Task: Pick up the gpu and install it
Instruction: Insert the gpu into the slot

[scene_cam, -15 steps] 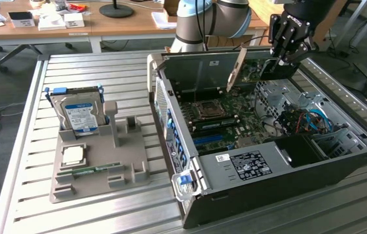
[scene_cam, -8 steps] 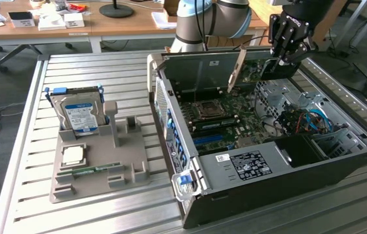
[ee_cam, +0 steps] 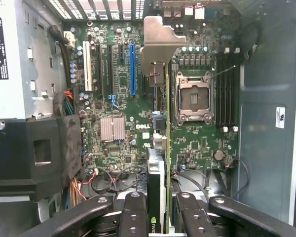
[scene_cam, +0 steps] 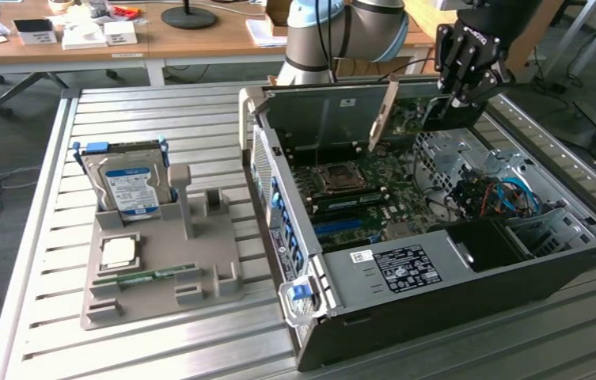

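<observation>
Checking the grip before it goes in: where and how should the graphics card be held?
I'd pinch the card by its two flat faces at the top edge, coming from above, as the gripper does. It hangs on edge over the motherboard, so its lower edge stays free.

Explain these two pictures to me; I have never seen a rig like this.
The machine is a robot arm with a gripping tool at its end. One picture is taken from a camera standing off to the side. The other comes from a camera on the arm's wrist, looking into an open computer case. The case lies on a slatted metal table. Beside it, a grey holder carries a hard drive, a processor chip and a RAM stick. The tool is clamped on the gpu, a graphics card held on edge above the motherboard.
</observation>
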Robot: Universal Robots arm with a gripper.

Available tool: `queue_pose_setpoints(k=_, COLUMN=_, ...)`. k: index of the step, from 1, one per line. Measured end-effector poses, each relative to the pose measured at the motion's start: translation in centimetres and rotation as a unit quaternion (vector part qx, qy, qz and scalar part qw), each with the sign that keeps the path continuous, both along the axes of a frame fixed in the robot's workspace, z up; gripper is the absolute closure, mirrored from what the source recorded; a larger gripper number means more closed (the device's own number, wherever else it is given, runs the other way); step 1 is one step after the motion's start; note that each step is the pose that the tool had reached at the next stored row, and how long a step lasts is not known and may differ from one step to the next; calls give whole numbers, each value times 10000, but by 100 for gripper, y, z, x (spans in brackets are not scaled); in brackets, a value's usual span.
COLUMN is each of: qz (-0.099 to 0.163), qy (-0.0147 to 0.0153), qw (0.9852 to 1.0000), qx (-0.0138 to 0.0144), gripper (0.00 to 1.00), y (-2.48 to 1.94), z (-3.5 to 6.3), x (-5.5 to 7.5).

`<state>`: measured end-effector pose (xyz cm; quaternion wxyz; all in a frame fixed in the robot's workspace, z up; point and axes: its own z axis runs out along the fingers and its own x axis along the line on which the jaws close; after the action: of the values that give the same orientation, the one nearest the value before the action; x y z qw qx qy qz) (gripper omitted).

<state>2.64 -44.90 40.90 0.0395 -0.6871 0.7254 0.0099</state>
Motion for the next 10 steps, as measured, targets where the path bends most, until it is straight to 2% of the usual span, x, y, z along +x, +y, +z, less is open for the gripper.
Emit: queue_pose_setpoints(k=10, qz=-18, qy=1, qw=10000, qx=0, gripper=73, y=0, z=-28, x=-12)
